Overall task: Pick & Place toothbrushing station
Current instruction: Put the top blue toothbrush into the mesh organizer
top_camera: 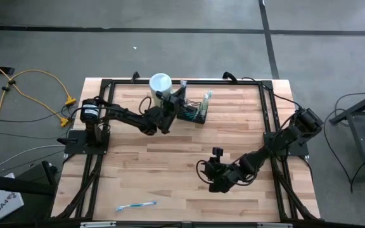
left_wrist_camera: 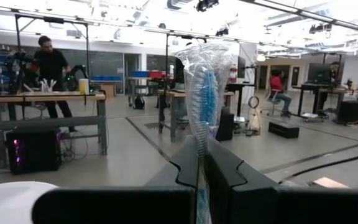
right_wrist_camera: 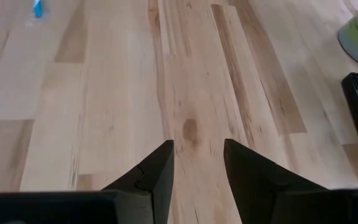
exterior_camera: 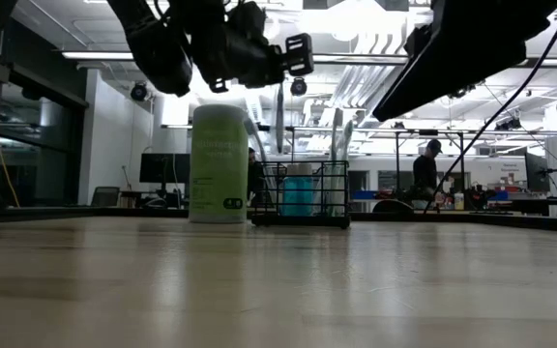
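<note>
Black wire-mesh toothbrushing station (top_camera: 195, 114) on the wooden surface (top_camera: 170, 171) holds upright packaged items, beside a pale green canister (top_camera: 160, 83); left end effector (left_wrist_camera: 202, 163) clenches a plastic-wrapped toothbrush (left_wrist_camera: 206, 93); right end effector (right_wrist_camera: 199, 163) hangs released.

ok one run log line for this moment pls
left gripper: shut on wrapped toothbrush, above wire-mesh caddy by green canister | right gripper: open, empty, over bare table | loose toothbrush: near edge

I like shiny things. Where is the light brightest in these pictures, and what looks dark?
Low view: ceiling lights glare white, so both arms and the wire basket look like dark shapes. Left wrist view: bright room lights shine through the clear-wrapped toothbrush. Right wrist view: evenly lit table.
</note>
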Motion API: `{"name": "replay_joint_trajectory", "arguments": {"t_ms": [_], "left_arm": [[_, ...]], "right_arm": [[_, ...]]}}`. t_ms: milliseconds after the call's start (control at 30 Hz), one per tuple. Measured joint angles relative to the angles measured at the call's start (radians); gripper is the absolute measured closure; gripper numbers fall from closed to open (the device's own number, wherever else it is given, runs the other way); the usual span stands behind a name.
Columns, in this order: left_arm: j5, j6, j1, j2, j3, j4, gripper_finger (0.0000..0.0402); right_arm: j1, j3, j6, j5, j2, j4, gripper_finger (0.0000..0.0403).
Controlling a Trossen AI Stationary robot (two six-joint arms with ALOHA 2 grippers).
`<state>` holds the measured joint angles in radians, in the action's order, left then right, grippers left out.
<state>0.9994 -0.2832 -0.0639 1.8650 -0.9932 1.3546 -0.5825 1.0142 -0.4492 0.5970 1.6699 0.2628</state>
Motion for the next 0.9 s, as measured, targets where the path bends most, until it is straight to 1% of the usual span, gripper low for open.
{"name": "replay_joint_trajectory", "arguments": {"t_ms": [500, 633, 800, 900], "left_arm": [[-0.001, -0.010, -0.013, 0.000, 0.000, -0.007, 0.0400], [-0.002, 0.000, -0.015, 0.018, -0.001, -0.011, 0.0400], [0.003, -0.028, -0.014, 0.068, -0.002, 0.070, 0.0400], [0.013, -0.033, -0.015, 0.083, -0.002, 0.088, 0.0400]], "right_arm": [[0.000, 0.000, 0.000, 0.002, 0.000, -0.001, 0.0270], [0.000, 0.000, -0.001, 0.001, 0.000, -0.002, 0.0270], [0.000, 0.000, -0.001, -0.006, 0.000, -0.007, 0.0270], [0.000, 0.000, -0.001, -0.009, 0.000, -0.006, 0.0270]]}}
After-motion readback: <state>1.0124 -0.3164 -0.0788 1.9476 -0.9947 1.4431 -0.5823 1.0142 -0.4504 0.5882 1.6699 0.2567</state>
